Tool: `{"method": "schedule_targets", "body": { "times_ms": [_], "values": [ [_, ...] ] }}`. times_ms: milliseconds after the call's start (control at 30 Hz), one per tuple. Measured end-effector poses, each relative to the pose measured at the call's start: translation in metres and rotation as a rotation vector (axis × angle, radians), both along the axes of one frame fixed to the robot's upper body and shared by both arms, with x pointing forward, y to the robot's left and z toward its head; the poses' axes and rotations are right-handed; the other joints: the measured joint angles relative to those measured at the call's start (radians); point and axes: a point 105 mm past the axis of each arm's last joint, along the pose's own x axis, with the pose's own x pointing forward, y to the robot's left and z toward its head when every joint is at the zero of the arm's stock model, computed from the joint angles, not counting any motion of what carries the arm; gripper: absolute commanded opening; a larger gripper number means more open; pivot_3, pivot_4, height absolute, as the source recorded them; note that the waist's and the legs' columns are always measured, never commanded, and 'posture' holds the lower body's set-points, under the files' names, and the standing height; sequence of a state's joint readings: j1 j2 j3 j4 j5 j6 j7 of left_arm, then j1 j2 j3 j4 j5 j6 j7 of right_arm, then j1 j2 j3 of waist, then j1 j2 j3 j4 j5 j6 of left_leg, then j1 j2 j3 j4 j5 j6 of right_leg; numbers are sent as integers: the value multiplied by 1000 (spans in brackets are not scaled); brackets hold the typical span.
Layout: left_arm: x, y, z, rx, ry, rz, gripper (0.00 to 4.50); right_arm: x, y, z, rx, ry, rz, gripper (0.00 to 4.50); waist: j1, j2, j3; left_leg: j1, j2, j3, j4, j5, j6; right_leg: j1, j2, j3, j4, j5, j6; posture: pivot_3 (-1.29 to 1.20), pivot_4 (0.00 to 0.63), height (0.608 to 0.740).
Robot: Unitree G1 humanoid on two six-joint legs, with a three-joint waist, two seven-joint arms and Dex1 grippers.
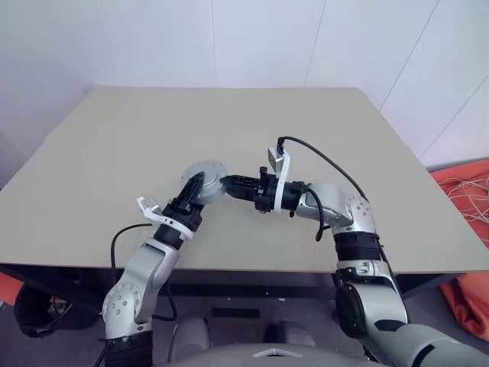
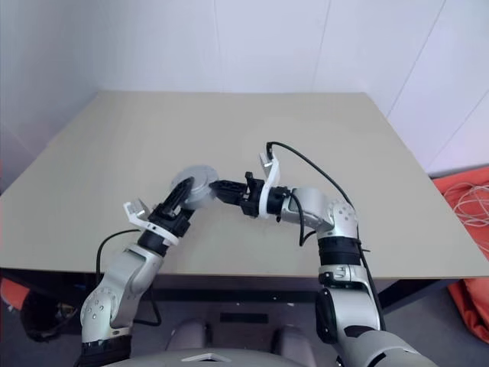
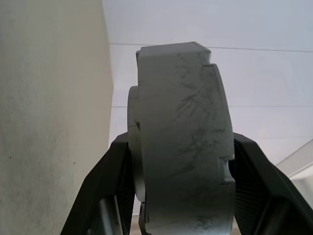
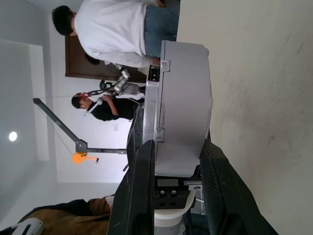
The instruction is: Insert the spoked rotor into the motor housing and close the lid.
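Observation:
A thick round grey metal body, the motor housing (image 1: 206,173), hangs just above the tan table (image 1: 114,153) near its front middle. My left gripper (image 1: 196,187) comes up from below left and is shut on the housing. In the left wrist view, its black fingers (image 3: 105,191) press both flat sides of the housing (image 3: 181,137). My right gripper (image 1: 228,183) reaches in from the right and is shut on the housing's other edge. The right wrist view shows the housing (image 4: 183,107) between that gripper's fingers (image 4: 142,196). The spoked rotor is hidden. I cannot tell the lid apart from the housing.
The table's front edge runs just below my arms. An orange bundle with white cord (image 1: 466,202) lies on the floor to the right. White walls stand behind the table. In the right wrist view, people (image 4: 112,29) stand in the room.

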State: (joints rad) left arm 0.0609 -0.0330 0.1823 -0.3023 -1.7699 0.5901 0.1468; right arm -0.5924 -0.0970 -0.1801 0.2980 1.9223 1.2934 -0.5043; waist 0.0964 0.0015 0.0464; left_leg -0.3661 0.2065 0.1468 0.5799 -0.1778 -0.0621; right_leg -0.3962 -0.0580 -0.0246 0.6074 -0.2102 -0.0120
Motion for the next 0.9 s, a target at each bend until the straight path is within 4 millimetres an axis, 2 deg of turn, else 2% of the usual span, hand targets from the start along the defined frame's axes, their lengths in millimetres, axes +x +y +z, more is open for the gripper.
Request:
{"method": "schedule_targets", "body": {
  "times_ms": [33, 367, 667, 800, 900],
  "values": [
    [0, 0, 0, 0, 2, 1, 2159, 0, 0, 0, 1, 2, -2, 1057, 0, 0, 0, 0, 0, 0, 0, 0, 0, 0, 0, 0, 0, 0, 0, 0, 0, 740],
    [0, -1, -2, 4, 17, 5, 2131, 4, -2, 3, 35, 9, -43, 4465, 0, 0, 0, 0, 0, 0, 0, 0, 0, 0, 0, 0, 0, 0, 0, 0, 0, 740],
    [4, 7, -5, 28, 30, 69, 2131, 16, -21, -19, -118, 65, -158, 4500, 0, -1, 0, -1, 0, 0, 1, 0, 0, 1, 0, 0, 0, 0, 1, 0, 0, 740],
    [15, 27, -5, 93, 34, 217, 2131, 21, -33, -37, -187, 100, -225, 4500, -1, -1, 0, -1, 0, 0, 1, 0, 0, 1, 0, 0, 0, 1, 1, 0, 0, 740],
    [22, 44, -4, 169, 48, 337, 2131, 22, -35, -39, -194, 96, -233, 4500, -3, -1, 0, -2, 0, 0, 1, 0, 0, 1, 0, 0, 0, 1, 2, 0, 0, 740]
  ]
}}
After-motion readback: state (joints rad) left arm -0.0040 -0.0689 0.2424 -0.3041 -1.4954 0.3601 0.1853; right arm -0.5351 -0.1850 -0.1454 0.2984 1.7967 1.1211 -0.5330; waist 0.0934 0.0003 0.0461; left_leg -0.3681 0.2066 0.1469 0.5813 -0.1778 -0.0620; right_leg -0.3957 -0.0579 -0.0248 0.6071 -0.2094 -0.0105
